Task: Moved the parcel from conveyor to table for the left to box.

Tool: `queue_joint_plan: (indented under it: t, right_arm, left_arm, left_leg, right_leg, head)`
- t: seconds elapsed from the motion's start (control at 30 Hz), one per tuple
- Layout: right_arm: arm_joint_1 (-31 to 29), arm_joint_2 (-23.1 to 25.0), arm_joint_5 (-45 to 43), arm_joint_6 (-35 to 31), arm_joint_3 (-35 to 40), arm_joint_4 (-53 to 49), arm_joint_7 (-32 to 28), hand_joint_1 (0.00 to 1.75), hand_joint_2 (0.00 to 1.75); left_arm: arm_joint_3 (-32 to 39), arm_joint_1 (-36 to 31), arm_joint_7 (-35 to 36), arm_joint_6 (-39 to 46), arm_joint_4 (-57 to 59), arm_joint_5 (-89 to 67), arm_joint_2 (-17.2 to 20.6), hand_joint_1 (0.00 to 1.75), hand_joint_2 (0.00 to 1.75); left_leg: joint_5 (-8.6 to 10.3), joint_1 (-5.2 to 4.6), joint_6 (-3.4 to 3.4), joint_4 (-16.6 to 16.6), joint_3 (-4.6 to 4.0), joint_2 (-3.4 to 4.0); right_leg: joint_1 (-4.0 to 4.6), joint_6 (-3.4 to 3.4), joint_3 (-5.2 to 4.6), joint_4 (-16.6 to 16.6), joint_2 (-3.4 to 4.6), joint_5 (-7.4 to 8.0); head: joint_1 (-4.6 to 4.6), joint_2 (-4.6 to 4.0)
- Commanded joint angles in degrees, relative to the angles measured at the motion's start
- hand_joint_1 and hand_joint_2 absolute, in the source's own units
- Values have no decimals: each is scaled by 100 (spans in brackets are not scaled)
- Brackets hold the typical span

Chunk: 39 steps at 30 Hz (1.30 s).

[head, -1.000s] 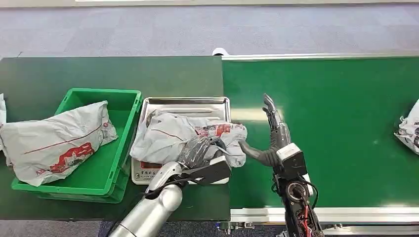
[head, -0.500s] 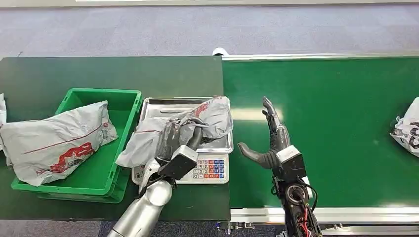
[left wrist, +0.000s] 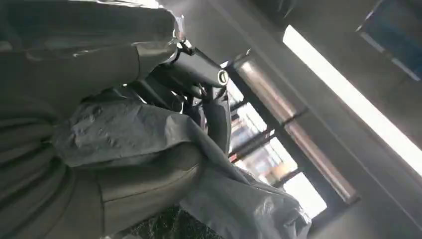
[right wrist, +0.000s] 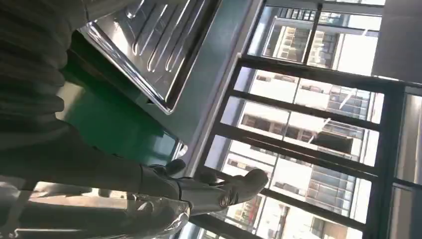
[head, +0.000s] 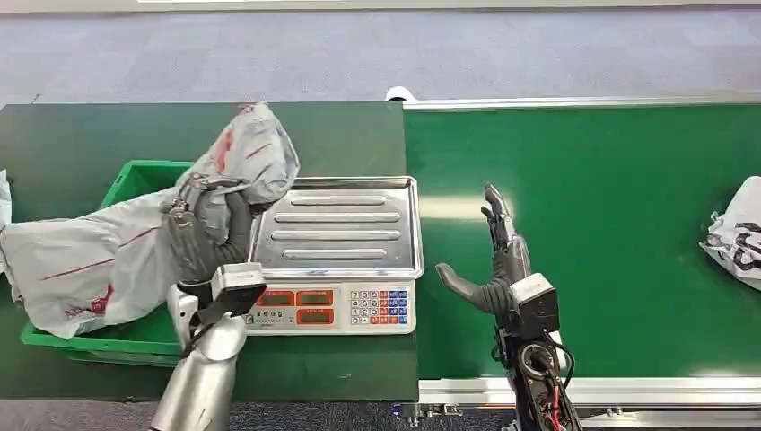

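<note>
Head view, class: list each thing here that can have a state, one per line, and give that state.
Left hand: grips a parcel, raised over the bin.
Held parcel: lifted, clear of the scale.
Right hand: open, holding nothing, above the conveyor.
Scale tray: bare, nothing on it.
Green bin: holds one parcel.
Parcel in bin: lying down, overhanging the bin's rim.
Parcel on conveyor: lying at the belt's far right edge.

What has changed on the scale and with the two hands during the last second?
The left hand gripped the grey parcel and lifted it off the scale toward the green box, baring the tray. The right hand stayed open over the conveyor.
</note>
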Motion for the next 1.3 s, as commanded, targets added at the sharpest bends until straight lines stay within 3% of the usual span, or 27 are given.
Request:
queue_joint_plan:
  t: [0.03, 0.1, 0.3, 0.33, 0.37, 0.57, 0.63, 0.7, 0.87, 0.93, 0.97, 1.07, 1.17, 1.2, 1.23, 1.3]
  right_arm:
    - [-34, -146, -54, -42, 101, 325, -7, 0, 175]
    - [-44, -143, -18, -82, 36, 422, 24, 0, 175]
    - [-50, -176, 111, -152, -32, 522, 55, 0, 175]
    - [-50, -182, 112, -152, -37, 525, 54, 0, 175]
    - [-57, -193, 104, -144, -31, 540, 67, 0, 175]
    - [-58, -221, 61, -119, -36, 664, 84, 0, 175]
    - [-50, -210, 34, -135, -21, 702, 82, 0, 175]
    - [-56, -217, 7, -153, 26, 771, 71, 0, 175]
    - [-88, -138, -15, -278, 40, 765, -29, 0, 175]
    - [-139, -130, -28, -249, 46, 739, -27, 0, 175]
    - [-195, -142, -32, -236, 61, 793, -22, 0, 175]
    - [-305, -157, -55, -236, 75, 933, -19, 0, 175]
    - [-374, -162, -101, -272, 136, 942, -127, 0, 175]
    - [-403, -154, -201, -286, 150, 936, -221, 0, 175]
    - [-446, -149, -258, -287, 175, 916, -236, 0, 175]
    - [-439, -104, -558, -222, 123, 814, -270, 0, 175]
  left_arm:
    - [2042, -572, 1411, 31, 833, -1519, 422, 175, 175]
    - [1755, -606, 2151, 31, 1436, -1710, 748, 175, 175]
    - [1327, -870, 2707, -309, 2155, -1439, 920, 175, 175]
    - [1318, -879, 2721, -295, 2167, -1446, 908, 138, 175]
    - [1242, -916, 2811, -203, 2266, -1619, 923, 3, 175]
    - [838, -805, 2627, -141, 2086, -1260, 852, 0, 175]
    - [646, -681, 2087, 19, 1718, -693, 743, 0, 175]
    - [353, -448, 1102, -243, 1068, 710, 555, 0, 175]
    - [-307, -92, 806, 22, 331, 1294, 327, 0, 175]
    - [-526, 60, 134, -310, 64, 2806, 253, 0, 175]
    - [-583, 140, 60, -684, -53, 3425, 185, 0, 0]
    - [-847, 242, -61, -701, -146, 3816, 107, 0, 0]
    - [-1131, 219, 124, -1224, -60, 4254, 138, 0, 0]
    - [-1241, 216, 280, -1765, -19, 4601, 200, 0, 0]
    - [-1250, 217, 320, -1963, 94, 4707, 180, 0, 175]
    - [-1364, 193, 512, -2494, 407, 4879, 218, 0, 175]
  left_leg:
    - [1, 3, -2, -7, 14, 17]
    - [5, -2, -3, -20, 29, 21]
    - [4, 1, 0, -8, 16, -8]
    - [3, 3, 1, -11, 22, -4]
    - [4, 1, 1, -10, 20, -5]
    - [4, 0, -1, -8, 16, -5]
    - [3, 2, -1, -6, 13, -6]
    - [1, 4, 0, -5, 14, -9]
    - [-1, 3, 4, -5, 15, -10]
    - [-4, 2, 4, 0, 9, -3]
    - [-2, 1, 3, -1, 8, -3]
    - [-3, -1, 3, -1, 7, 3]
    - [-1, -1, 1, -2, 4, 2]
    - [-1, -1, 1, -3, 8, 1]
    - [-1, 0, 1, -2, 7, 2]
    - [-1, 0, 1, -4, 10, 7]
  right_leg:
    - [5, -7, 12, -8, 8, 5]
    - [0, -8, 20, -15, 13, 8]
    - [2, -4, 16, -8, -14, -1]
    - [5, -5, 23, -14, -13, 0]
    - [3, -4, 22, -13, -14, 0]
    - [1, -6, 16, -9, -12, 0]
    - [3, -5, 15, -8, -13, 0]
    - [6, -5, 18, -11, -18, -2]
    - [5, -2, 23, -16, -19, -2]
    - [4, -2, 14, -9, -11, -3]
    - [2, -2, 14, -8, -10, -2]
    - [-1, -3, 11, -7, -3, 0]
    - [-2, -3, 5, -4, -2, 1]
    - [0, -5, 10, -6, -6, 1]
    - [0, -4, 10, -6, -4, 1]
    - [0, -5, 11, -8, 0, 2]
  head:
    - [4, 0]
    - [2, 0]
    - [4, 0]
    - [2, 0]
    - [4, 0]
    - [2, 0]
    - [4, 0]
    - [2, 0]
    - [2, 0]
    - [4, 0]
    - [7, 0]
    - [4, 0]
    - [2, 0]
    - [2, 0]
    - [2, 0]
    - [2, 0]
